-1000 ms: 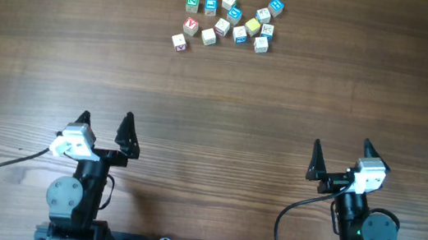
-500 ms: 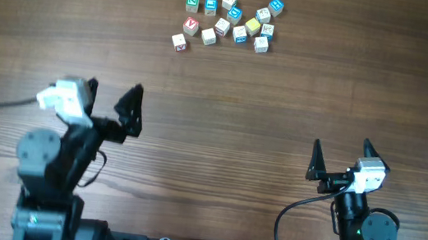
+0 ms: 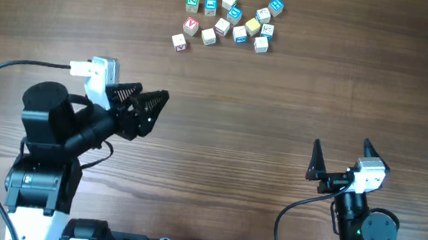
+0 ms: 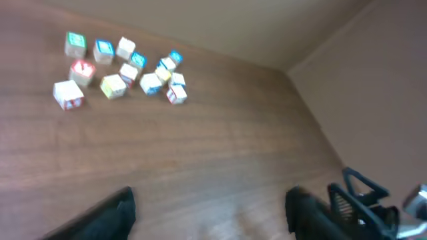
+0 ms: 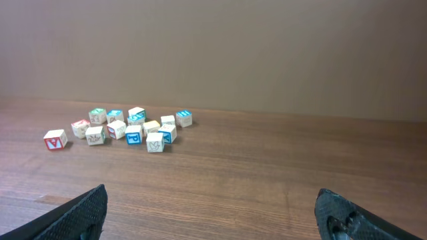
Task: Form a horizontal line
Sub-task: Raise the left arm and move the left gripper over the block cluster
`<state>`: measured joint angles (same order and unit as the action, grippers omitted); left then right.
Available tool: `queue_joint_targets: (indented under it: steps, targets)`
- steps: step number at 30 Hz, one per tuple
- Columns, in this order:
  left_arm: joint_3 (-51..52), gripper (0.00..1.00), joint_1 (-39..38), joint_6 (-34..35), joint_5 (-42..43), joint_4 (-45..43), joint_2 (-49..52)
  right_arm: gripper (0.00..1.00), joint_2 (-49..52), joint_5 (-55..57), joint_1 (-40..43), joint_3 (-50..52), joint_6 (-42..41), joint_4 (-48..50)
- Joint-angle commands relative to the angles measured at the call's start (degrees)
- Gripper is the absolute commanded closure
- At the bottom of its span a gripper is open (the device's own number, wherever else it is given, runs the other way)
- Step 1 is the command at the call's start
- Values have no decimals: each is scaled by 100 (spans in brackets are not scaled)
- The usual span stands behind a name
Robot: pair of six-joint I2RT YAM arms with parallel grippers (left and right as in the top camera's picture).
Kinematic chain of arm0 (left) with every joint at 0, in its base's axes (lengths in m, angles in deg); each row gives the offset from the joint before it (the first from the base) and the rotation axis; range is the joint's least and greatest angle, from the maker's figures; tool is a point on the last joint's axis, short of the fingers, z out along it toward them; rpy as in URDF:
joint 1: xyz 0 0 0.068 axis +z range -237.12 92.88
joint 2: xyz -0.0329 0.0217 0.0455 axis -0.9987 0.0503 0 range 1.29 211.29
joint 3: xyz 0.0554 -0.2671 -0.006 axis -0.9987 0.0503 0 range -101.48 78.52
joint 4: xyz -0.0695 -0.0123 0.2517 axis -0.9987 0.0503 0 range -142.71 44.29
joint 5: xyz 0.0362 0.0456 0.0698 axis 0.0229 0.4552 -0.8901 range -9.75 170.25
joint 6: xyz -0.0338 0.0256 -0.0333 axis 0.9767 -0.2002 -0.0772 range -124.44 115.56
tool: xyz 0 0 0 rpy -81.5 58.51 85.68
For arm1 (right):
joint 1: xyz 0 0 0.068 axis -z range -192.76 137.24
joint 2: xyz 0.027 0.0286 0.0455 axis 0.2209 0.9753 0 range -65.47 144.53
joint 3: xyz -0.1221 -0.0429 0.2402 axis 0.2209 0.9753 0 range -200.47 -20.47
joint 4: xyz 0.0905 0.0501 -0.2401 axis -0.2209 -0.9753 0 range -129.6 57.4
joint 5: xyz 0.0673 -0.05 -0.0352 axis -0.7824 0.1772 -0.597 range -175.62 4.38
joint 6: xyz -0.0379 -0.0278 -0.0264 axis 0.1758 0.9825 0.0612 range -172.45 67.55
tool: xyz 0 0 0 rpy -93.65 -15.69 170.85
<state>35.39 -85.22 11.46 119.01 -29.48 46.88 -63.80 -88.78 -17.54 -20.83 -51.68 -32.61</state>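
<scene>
- Lower right of overhead view: spread, empty right jaws.
- Mid-left: spread, empty left jaws, pointed toward the cubes.
- Upper centre of worktop (image 3: 302, 82): loose cluster of letter cubes (image 3: 229, 21), no line yet.
- Probably light, rigid, slippy; pinch across opposite flat faces, outliers first.

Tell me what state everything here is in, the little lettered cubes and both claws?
letter cubes: scattered in a loose bunch, not in a row yet.
left gripper: open, empty, short of the cubes.
right gripper: open, empty, far from the cubes.
</scene>
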Motion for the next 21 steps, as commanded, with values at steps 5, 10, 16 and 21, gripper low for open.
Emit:
queue_joint_targets:
  steps: [5, 10, 16, 21]
  targets:
    - [-81, 96, 24, 459, 214, 463, 417, 0, 0, -26, 28, 7, 66, 11]
    - [-81, 96, 20, 452, 214, 1137, 748, 0, 0, -26, 28, 7, 66, 11]
    - [-81, 96, 20, 531, 85, 1261, 981, 0, 0, -26, 28, 7, 66, 11]
    - [-81, 96, 20, 809, -197, 1565, 1303, 0, 0, -26, 28, 7, 66, 11]
